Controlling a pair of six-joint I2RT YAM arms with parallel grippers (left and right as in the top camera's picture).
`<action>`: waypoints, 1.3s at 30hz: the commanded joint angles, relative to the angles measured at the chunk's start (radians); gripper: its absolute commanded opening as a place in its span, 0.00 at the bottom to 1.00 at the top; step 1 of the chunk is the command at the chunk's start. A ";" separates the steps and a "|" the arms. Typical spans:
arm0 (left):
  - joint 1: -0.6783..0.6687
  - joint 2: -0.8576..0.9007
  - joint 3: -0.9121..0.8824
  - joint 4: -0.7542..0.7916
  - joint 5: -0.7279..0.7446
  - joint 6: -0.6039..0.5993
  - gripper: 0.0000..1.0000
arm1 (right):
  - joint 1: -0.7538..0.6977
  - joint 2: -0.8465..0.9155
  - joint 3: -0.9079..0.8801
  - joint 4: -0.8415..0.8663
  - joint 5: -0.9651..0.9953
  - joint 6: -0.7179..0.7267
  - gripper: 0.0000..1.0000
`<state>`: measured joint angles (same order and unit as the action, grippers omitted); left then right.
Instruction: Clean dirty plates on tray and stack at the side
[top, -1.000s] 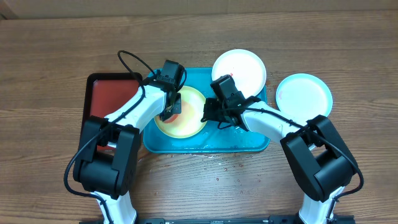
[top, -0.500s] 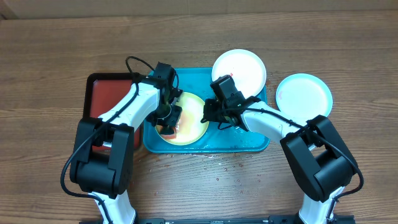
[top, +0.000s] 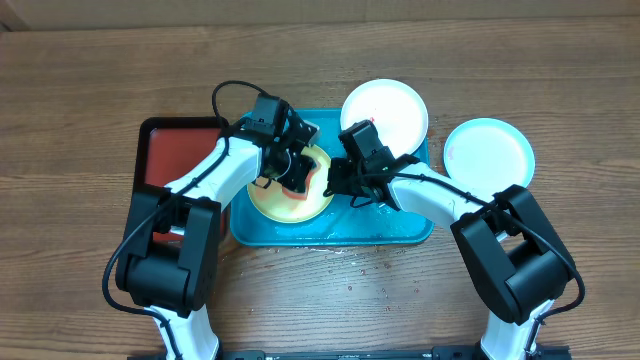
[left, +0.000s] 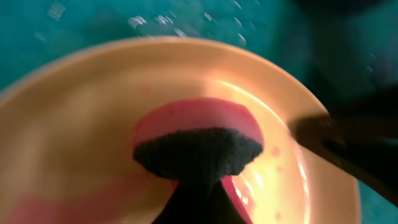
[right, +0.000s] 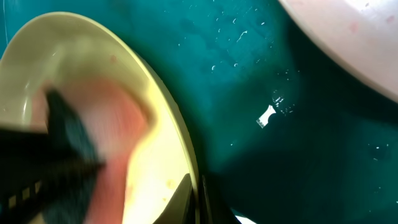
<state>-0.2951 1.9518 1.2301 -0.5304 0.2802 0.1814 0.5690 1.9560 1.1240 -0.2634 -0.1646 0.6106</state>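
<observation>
Left end effector (top: 294, 172) clamps a fuzzy red sponge (left: 198, 134); right end effector (top: 332, 186) pinches the glossy yellow-green plate (top: 285, 207).

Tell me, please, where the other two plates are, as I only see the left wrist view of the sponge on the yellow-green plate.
Observer: The white plate rests across the tray's far right corner.
Operator: And the pale blue plate?
Observer: It lies on the table, right of the tray, apart from it.
Operator: Is the right gripper helping?
Observer: Yes, the right gripper pinches the yellow-green plate's right rim.
</observation>
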 joint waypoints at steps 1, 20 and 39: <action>-0.006 0.023 -0.008 0.045 -0.245 -0.146 0.04 | -0.008 0.004 0.004 -0.004 0.006 0.013 0.04; -0.006 0.023 -0.008 -0.285 -0.298 -0.291 0.04 | -0.008 0.004 0.004 -0.004 0.005 0.013 0.04; -0.006 0.023 -0.008 -0.089 0.048 -0.038 0.04 | -0.008 0.004 0.004 -0.004 0.005 0.013 0.04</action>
<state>-0.2886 1.9495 1.2308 -0.6994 0.3840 0.2295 0.5690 1.9560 1.1240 -0.2676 -0.1722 0.6033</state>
